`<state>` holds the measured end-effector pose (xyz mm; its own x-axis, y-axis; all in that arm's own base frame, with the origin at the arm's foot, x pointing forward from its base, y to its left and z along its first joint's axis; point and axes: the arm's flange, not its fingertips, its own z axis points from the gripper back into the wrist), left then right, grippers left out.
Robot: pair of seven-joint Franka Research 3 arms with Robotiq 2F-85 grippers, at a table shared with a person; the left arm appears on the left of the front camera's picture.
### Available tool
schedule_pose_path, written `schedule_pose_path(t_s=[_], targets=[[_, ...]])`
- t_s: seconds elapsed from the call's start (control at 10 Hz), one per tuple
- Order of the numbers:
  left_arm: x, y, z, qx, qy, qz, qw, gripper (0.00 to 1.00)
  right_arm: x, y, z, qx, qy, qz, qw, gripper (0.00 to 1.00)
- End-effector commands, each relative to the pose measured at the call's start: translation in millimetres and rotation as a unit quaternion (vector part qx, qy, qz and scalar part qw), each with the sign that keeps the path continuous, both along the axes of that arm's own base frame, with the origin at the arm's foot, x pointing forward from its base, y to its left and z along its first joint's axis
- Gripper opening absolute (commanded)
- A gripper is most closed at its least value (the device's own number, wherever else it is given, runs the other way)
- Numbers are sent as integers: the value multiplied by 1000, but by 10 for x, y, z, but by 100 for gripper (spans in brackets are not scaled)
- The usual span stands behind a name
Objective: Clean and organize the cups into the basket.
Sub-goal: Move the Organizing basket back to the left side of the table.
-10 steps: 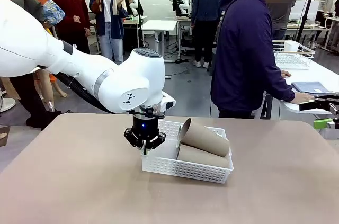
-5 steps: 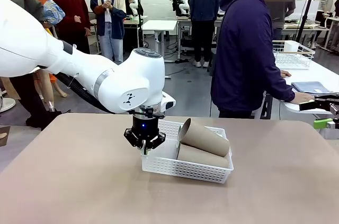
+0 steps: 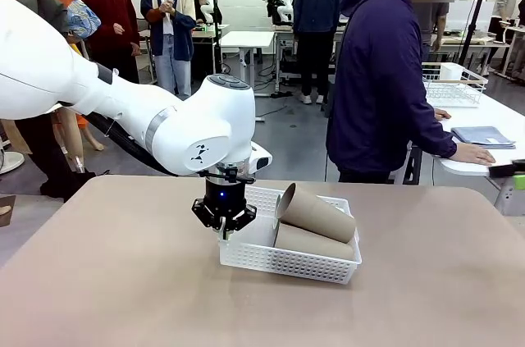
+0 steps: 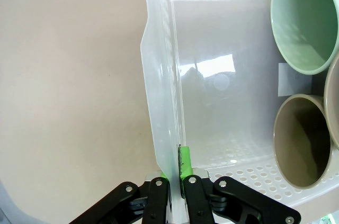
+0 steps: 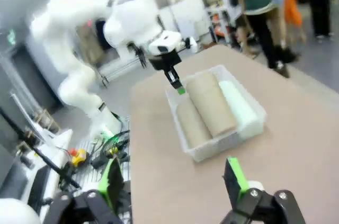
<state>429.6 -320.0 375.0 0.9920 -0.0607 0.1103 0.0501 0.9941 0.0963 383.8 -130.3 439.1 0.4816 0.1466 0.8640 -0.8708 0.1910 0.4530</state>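
Here our left pincer [image 4: 174, 181] is clenched on the wall of the basket [image 3: 279, 261], mid-surface with the cups [image 3: 316, 214] stacked inside toward three o'clock, so a tug could tip it.

A wire basket [image 3: 454, 84] and folded blue cloth [image 3: 482, 135] sit behind.

No readable text, label or number anywhere.
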Motion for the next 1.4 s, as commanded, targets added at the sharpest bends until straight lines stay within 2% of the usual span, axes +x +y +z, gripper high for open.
schedule_pose_path(t_s=[0.0, 0.1, 0.3, 0.4, 0.5, 0.6, 0.7, 0.8, 1.3], targets=[[-6, -2, 6, -1, -2, -1, 1000, 0, -102, -429, 140, 99, 322, -106, 936, 100], [-6, -2, 6, -1, -2, -1, 1000, 0, -153, -636, 86, 120, 374, -128, 911, 100], [-6, -2, 6, -1, -2, -1, 1000, 0, -248, -1058, -50, 143, 426, -196, 872, 100], [-6, -2, 6, -1, -2, -1, 1000, 0, -303, -1182, -171, 156, 453, -193, 856, 100], [-6, -2, 6, -1, -2, -1, 1000, 0, -343, -1296, -307, 162, 464, -206, 846, 100], [-6, -2, 6, -1, -2, -1, 1000, 0, -375, -1391, -380, 177, 462, -214, 842, 100], [-6, -2, 6, -1, -2, -1, 1000, 0, -371, -1391, -405, 192, 449, -201, 849, 100], [-6, -2, 6, -1, -2, -1, 1000, 0, -440, -1390, -423, 136, 463, -193, 854, 100], [-6, -2, 6, -1, -2, -1, 1000, 0, -440, -1390, -423, 136, 463, -193, 854, 100]])
